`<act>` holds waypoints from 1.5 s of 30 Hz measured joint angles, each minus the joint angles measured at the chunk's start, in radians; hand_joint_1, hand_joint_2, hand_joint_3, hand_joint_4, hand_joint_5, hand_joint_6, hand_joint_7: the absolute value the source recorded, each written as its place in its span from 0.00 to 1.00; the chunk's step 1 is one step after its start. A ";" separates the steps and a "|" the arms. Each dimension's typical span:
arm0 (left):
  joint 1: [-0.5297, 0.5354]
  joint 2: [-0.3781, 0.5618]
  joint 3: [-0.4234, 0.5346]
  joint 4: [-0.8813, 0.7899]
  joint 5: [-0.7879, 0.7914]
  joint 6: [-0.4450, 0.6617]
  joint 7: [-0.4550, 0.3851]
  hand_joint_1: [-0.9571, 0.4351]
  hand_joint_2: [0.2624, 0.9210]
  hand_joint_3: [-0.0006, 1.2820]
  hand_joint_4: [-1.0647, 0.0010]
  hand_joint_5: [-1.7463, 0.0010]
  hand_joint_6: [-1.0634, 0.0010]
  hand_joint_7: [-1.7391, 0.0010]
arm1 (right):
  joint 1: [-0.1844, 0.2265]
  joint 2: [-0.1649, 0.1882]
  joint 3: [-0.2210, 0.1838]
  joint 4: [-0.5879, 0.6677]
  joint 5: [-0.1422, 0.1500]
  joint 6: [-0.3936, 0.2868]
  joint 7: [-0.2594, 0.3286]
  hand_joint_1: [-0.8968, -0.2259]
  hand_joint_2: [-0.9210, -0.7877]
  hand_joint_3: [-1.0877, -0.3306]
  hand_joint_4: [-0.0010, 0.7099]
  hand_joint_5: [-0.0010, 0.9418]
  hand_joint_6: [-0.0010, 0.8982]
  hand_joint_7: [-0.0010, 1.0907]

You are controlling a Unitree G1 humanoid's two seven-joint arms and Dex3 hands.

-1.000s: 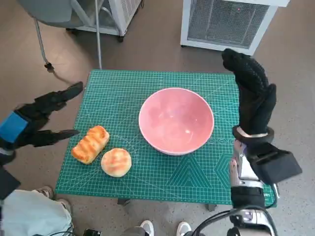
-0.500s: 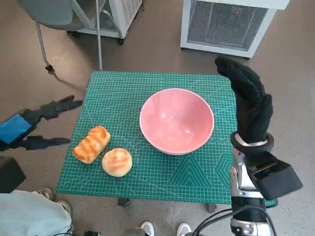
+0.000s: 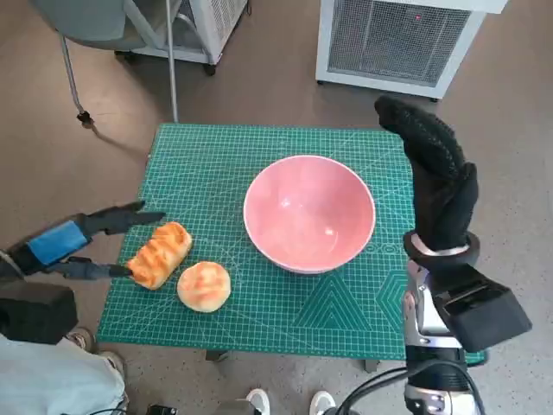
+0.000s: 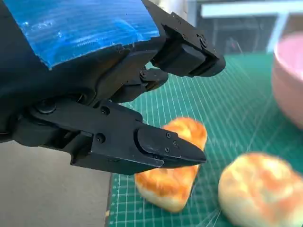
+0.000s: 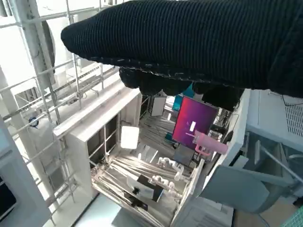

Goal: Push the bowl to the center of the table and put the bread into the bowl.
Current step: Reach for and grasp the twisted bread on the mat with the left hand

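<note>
L robot hand [image 3: 82,245] spread wide around long bread [image 3: 159,253], maybe touching; R robot hand [image 3: 436,173] empty.

Counting it off: one pink bowl [image 3: 309,213], just the one, between the two hands. Two pieces of bread: one long grilled bread roll [image 3: 159,253] right at the left hand [image 3: 82,244], and one round bread bun [image 3: 204,285] just beyond it, toward the right hand [image 3: 437,177]. One green cutting mat [image 3: 225,156] under the lot. Two white vented units [image 3: 400,39] stand past the bench.
</note>
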State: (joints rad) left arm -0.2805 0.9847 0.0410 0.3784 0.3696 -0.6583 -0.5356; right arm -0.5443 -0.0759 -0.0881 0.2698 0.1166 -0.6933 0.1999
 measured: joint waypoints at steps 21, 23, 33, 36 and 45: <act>0.126 -0.172 0.023 -0.409 0.193 0.565 0.126 0.34 1.00 0.08 0.71 0.99 0.66 1.00 | 0.011 0.000 0.004 -0.034 0.003 0.003 -0.002 0.71 0.00 0.56 0.49 0.01 0.00 0.72; 0.136 -0.196 0.018 -0.440 0.224 0.633 0.129 0.33 1.00 0.09 0.71 0.99 0.68 1.00 | 0.011 0.000 0.003 -0.034 0.003 0.003 -0.003 0.71 0.00 0.56 0.49 0.01 0.00 0.72; 0.150 -0.249 -0.025 -0.527 0.302 0.816 0.131 0.30 1.00 0.11 0.72 1.00 0.71 1.00 | 0.016 0.001 0.000 -0.047 0.003 0.016 -0.010 0.71 0.00 0.57 0.49 0.02 0.00 0.72; 0.152 -0.253 -0.037 -0.539 0.319 0.853 0.131 0.29 1.00 0.11 0.72 1.00 0.71 1.00 | 0.019 0.001 0.000 -0.058 0.003 0.021 -0.012 0.70 0.00 0.57 0.49 0.02 0.00 0.72; 0.172 -0.268 -0.066 -0.573 0.374 0.962 0.127 0.24 1.00 0.16 0.72 1.00 0.74 1.00 | 0.036 0.001 -0.001 -0.081 0.004 0.034 -0.021 0.70 0.00 0.58 0.49 0.02 0.00 0.72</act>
State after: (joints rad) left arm -0.1090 0.7167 -0.0246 -0.1951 0.7432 0.3035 -0.4085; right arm -0.5079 -0.0751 -0.0895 0.1889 0.1205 -0.6596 0.1794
